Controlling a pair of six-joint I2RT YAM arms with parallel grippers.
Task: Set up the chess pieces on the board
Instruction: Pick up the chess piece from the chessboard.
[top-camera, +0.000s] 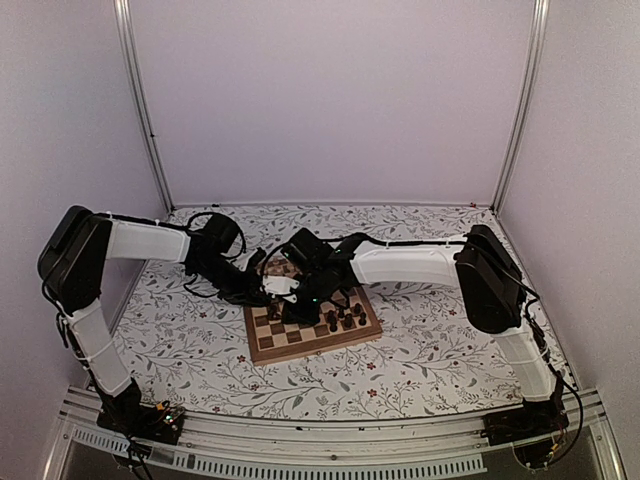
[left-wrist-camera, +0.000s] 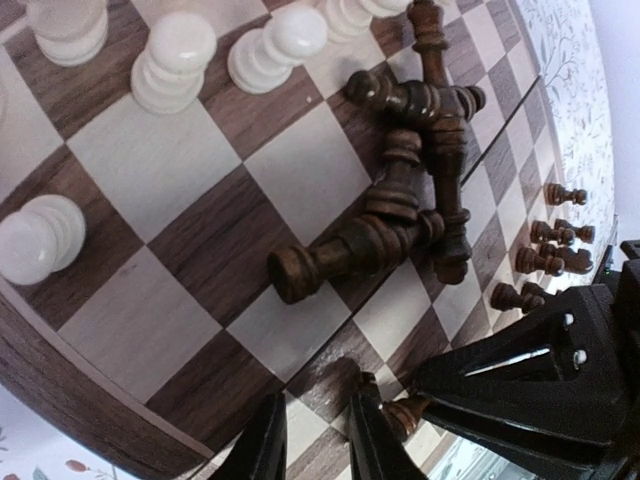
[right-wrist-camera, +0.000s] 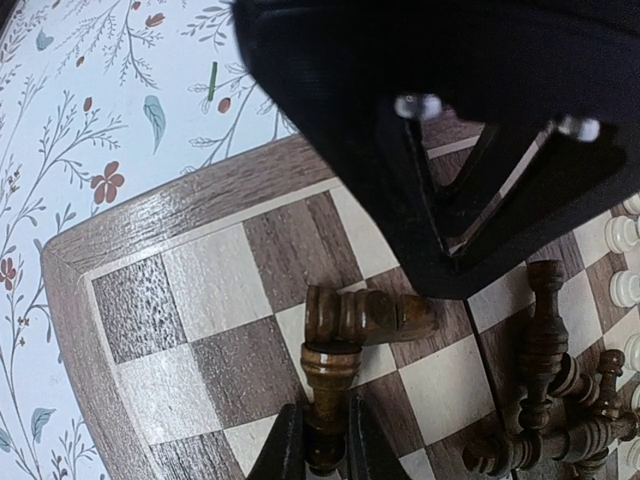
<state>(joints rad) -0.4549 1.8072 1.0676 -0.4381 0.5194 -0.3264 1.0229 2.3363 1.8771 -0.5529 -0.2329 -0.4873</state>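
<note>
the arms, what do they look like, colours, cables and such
The left arm and the right arm look alike. Each has smooth white link shells between bulky black joint housings, and thin black cables run along the outside. The left tool and the right tool are matt black, each with two slim, tapered fingers below a wedge-shaped body.
</note>
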